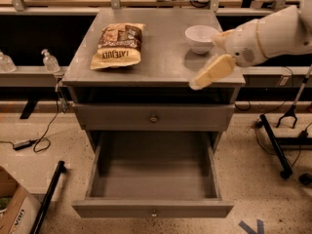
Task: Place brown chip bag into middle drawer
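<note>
The brown chip bag (117,45) lay flat on the back-left part of the grey cabinet top (161,65), lettering up, its pale lower end toward the front edge. Nothing touched it. It looked light and crinkly – a puffed foil pouch that would probably give under pressure and slide on the smooth top if nudged from the side. Its contents are likely brittle, so a hard squeeze across the middle could crush them. The better hold would probably be across a narrow part of the body near one end, or on the flat crimped seam, where the film is stiffer and bunches less.

To its right, well apart, sat a white bowl (201,37) near the back-right corner. The gripper (204,58) hovered over the right side of the top, just beside the bowl and in front of it, its two tan fingers (213,71) spread apart with nothing between them. It was a good way from the bag, so the reach and grasp were not yet done.

Below the top, a closed drawer front with a round knob (153,117) faced the camera. Under that, the middle drawer (153,177) stood pulled fully out, its flat floor bare – ready to take the bag.
</note>
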### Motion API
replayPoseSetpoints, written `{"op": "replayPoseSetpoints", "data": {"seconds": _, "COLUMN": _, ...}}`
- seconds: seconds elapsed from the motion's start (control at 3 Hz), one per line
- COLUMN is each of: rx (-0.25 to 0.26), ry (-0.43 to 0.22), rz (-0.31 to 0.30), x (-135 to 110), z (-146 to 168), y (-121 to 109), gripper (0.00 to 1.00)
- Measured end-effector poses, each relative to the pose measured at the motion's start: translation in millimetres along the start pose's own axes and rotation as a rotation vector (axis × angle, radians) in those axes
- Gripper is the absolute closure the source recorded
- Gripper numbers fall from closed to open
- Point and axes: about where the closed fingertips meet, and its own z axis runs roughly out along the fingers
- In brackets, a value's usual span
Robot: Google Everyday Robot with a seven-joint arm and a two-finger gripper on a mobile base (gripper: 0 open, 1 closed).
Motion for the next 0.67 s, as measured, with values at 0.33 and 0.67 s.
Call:
{"op": "replayPoseSetpoints", "data": {"seconds": 0.33, "rx": 0.003, "ry": -0.054, "rz": 0.023, "x": -14, "z": 56, "y": -19, "gripper": 0.0}}
{"op": "replayPoseSetpoints", "data": {"seconds": 0.67, "rx": -0.006, "ry": -0.125, "rz": 0.067, "x": -37, "z": 112, "y": -32, "gripper": 0.0}}
